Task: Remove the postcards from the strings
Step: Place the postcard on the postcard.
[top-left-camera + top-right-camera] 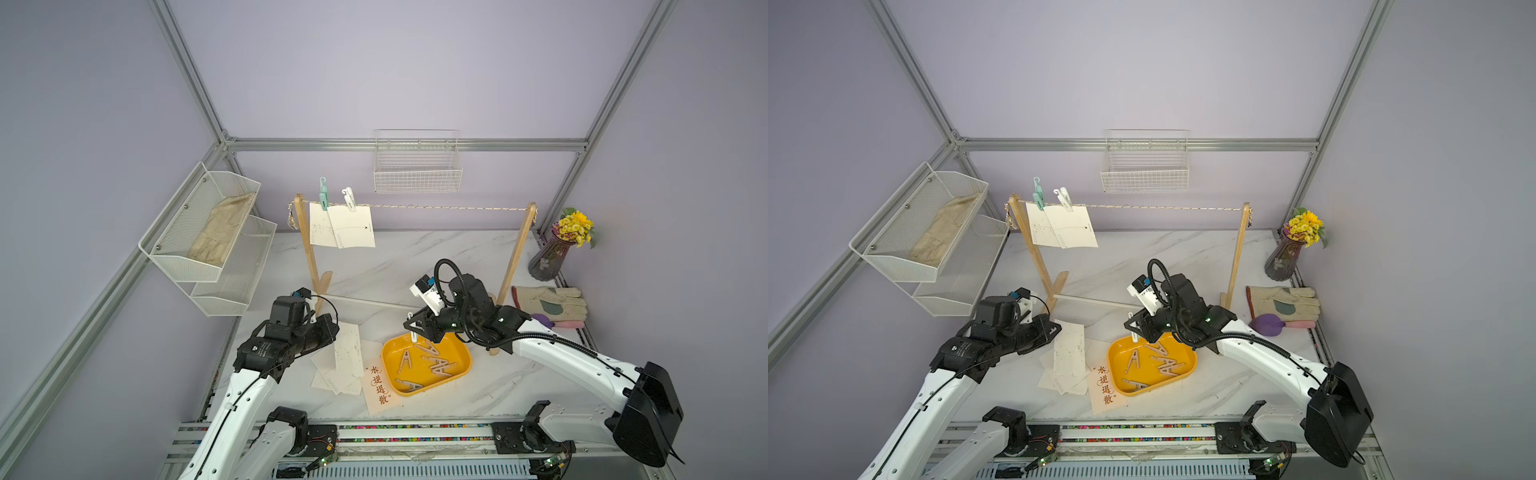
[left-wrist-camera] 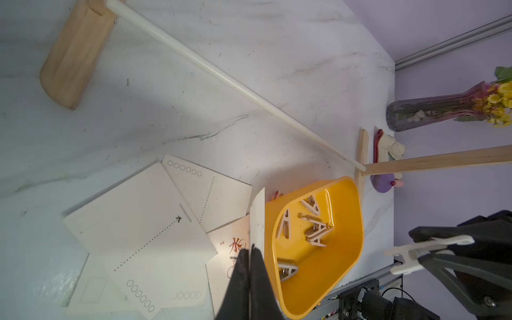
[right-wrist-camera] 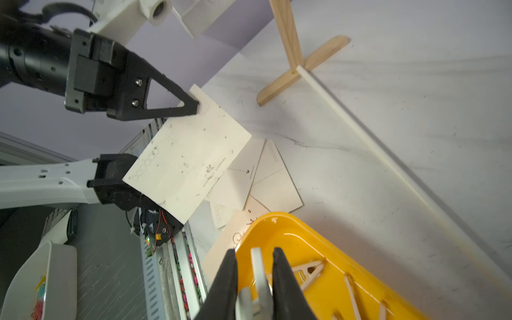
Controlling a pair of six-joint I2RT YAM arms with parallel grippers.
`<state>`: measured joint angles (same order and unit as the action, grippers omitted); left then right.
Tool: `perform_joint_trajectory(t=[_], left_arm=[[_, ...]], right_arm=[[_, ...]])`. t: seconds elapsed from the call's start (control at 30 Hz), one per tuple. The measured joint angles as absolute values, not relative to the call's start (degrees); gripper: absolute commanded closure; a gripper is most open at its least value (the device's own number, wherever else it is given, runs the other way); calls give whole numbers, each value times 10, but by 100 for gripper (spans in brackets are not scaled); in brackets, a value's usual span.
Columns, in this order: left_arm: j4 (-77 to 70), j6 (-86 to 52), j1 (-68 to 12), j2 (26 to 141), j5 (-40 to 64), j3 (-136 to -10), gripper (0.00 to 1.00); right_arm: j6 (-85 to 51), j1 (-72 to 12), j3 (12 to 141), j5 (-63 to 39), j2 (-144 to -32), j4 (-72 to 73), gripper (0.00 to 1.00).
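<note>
While I watched from the remote station, the left gripper [image 2: 250,253] had its black jaws pressed together on the top edge of one cream card, the held postcard [image 3: 188,163]. It gripped near a corner, and the card hung slanted above the loose postcards [image 1: 336,380] fanned out on the marble table [image 1: 415,257]. I could not tell whether its low edge touched that pile. The pink postcard [image 1: 380,388], with brown calligraphy, lay flat at the pile's right, one edge running under the rim of the yellow tray [image 1: 469,357]. The right gripper [image 3: 255,253] pinched a white plastic peg, the held clothespin [image 2: 432,243], above the tray's far corner. Beige plastic clothespins [image 1: 436,363] lay scattered inside the tray. Just behind both grippers, the white rod [image 1: 365,302] joined the stand's feet. Higher up, the string [image 1: 436,207] ran taut between the left post [image 1: 307,249] and the right post [image 1: 517,253]. Two hanging postcards [image 1: 351,226] overlapped close to the left post, one under a teal clothespin [image 1: 323,195] and one under a white clothespin [image 1: 349,198]. From there the string ran bare to the right post, with open marble beneath it back to the wall. A glove [image 1: 548,303] and a vase [image 1: 546,257] sat along the table's right edge, beyond the right post.
</note>
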<state>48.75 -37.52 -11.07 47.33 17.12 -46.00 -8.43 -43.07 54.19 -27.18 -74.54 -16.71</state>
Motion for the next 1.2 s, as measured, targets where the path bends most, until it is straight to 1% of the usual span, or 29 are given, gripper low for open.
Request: perform_joint_trajectory(t=[0.13, 0.37, 0.5, 0.63, 0.7, 0.87, 1.2], left_arm=[[492, -375, -115, 501, 173, -452, 100], [477, -373, -120, 541, 173, -450, 100], [462, -368, -124, 568, 173, -441, 99], [451, -363, -126, 588, 171, -435, 97], [446, -361, -126, 597, 170, -434, 96], [442, -352, -128, 604, 158, -433, 92], [451, -342, -128, 604, 145, -433, 90]], right_arm=[[-83, -456, 520, -257, -763, -189, 84], [-82, -463, 503, -237, -779, -208, 84], [-76, -464, 503, -225, -794, -211, 78], [-70, -466, 503, -210, -806, -215, 65], [-66, -467, 503, -202, -808, -217, 61], [-61, -467, 503, -189, -809, -225, 57], [-55, -467, 505, -171, -810, -231, 56]])
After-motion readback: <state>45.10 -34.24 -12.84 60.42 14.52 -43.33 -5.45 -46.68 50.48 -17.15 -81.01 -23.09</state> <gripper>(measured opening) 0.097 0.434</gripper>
